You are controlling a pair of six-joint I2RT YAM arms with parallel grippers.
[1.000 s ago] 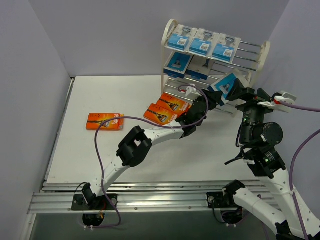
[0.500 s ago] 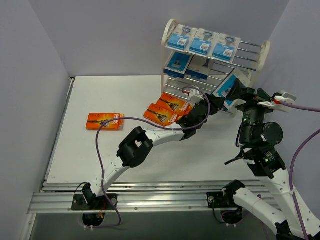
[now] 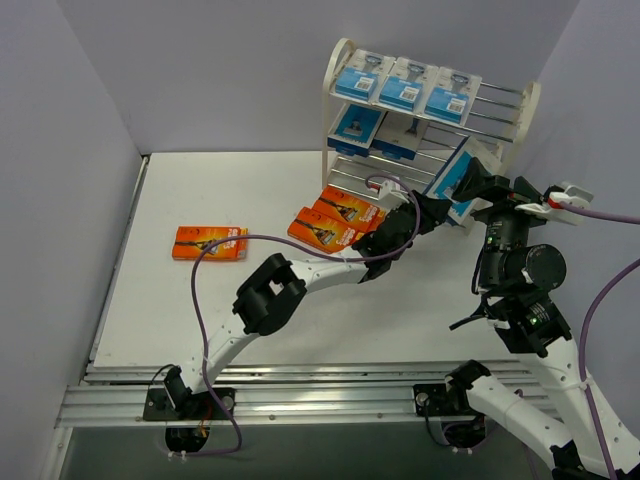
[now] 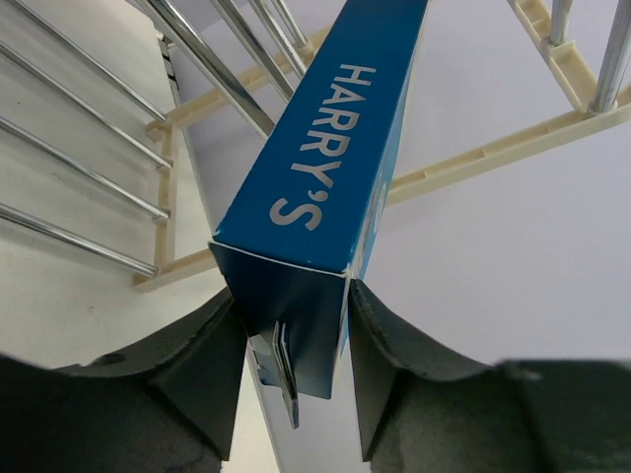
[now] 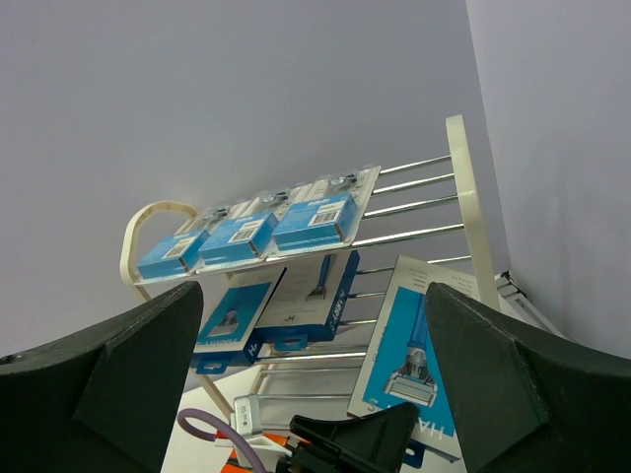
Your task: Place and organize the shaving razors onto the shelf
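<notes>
Judging by how things lay, the job was past halfway but not finished. The shelf [image 3: 336,70] stood at the far right of the table [image 3: 200,180]. Its top tier carried three blue-and-white packs [image 3: 405,92] in a row, and its middle tier held two more packs [image 3: 378,130] side by side toward the left end. A sixth, a blue pack [image 4: 325,187], was clamped edge-on between the jaws of the left gripper [image 4: 294,335]. That gripper held it tilted at the right-hand part of the shelf, among the rods of the lower tiers. Whether the pack rested on a rod could not be told. The right gripper [image 3: 484,178] hung just beside that end of the shelf with its fingers spread wide and nothing between them.

What remained, it seemed, was to seat the held pack and bring in the orange ones. Two orange boxes [image 3: 345,210] lay against each other on the table just in front of the shelf's left end, and a third orange box [image 3: 209,242] lay well apart to the left.

As for lettering, the left wrist view showed "HARRY'S" in white capitals along the narrow blue side of the held pack. The top-tier packs bore white barcode stickers too small to read, and the print on the orange boxes could not be made out.
</notes>
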